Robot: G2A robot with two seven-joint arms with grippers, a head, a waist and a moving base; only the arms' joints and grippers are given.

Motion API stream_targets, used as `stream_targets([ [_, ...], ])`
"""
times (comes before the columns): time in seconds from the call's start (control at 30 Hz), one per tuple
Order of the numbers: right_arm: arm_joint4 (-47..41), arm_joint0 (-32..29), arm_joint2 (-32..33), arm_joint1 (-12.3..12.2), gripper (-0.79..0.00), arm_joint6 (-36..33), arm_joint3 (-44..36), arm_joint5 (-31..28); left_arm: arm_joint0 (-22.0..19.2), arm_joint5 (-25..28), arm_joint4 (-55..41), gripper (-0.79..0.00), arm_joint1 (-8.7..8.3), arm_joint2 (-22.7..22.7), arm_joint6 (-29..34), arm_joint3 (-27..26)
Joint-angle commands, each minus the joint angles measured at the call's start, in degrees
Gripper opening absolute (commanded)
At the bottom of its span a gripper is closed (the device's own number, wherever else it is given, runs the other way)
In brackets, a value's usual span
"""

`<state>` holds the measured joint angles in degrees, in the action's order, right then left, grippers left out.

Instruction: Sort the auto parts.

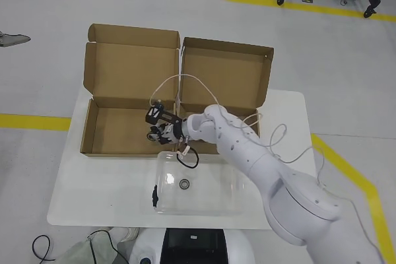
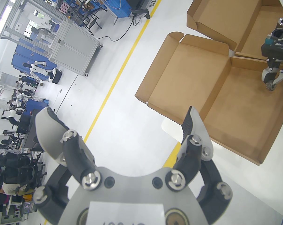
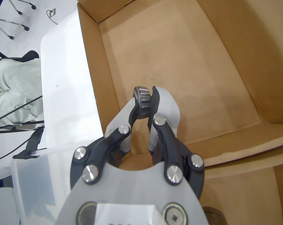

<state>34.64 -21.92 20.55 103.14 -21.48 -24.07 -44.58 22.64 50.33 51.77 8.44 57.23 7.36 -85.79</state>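
My right gripper (image 3: 144, 99) is shut on a dark tapered roller bearing (image 3: 141, 108) and holds it well above the floor of the left cardboard box (image 3: 178, 66), near that box's front wall. In the top view the right arm stretches across from the right, with its gripper (image 1: 153, 135) at the left box's (image 1: 112, 132) front right corner. My left gripper (image 2: 119, 118) is open with nothing between its fingers, out past the table's left side over the floor. It faces both boxes and the right gripper (image 2: 271, 84).
A clear plastic bin (image 1: 234, 173) stands at the table's front, holding another bearing (image 1: 183, 183), with a small black part (image 1: 156, 197) on its left rim. The right cardboard box (image 1: 221, 72) stands open beside the left one, both lids raised at the back. A white cable (image 1: 185, 79) loops above them.
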Motion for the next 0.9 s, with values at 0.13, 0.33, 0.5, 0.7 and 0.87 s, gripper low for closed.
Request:
stream_targets([
  [0.13, 0.4, 0.7, 0.3, 1.6, -0.751, 0.9, 2.8, -0.7, 0.0, 0.0, 0.0, 0.000, 0.00, 0.0, 0.0, 0.0],
  [0.33, 1.1, 1.2, 0.5, 2.8, -0.628, 2.1, 5.0, -1.3, 0.0, 0.0, 0.0, 0.000, 0.00, 0.0, 0.0, 0.0],
  [0.5, 1.6, 1.4, 0.9, 3.4, -0.637, 3.0, 6.5, -1.8, 0.0, 0.0, 0.0, 0.000, 0.00, 0.0, 0.0, 0.0],
  [0.7, 2.9, 2.0, 1.3, 3.8, -0.646, 5.3, 7.4, -2.4, 0.0, 0.0, 0.0, 0.000, 0.00, 0.0, 0.0, 0.0],
  [0.87, 5.9, 2.5, 1.3, 3.5, -0.631, 9.1, 6.2, -4.2, 0.0, 0.0, 0.0, 0.000, 0.00, 0.0, 0.0, 0.0],
])
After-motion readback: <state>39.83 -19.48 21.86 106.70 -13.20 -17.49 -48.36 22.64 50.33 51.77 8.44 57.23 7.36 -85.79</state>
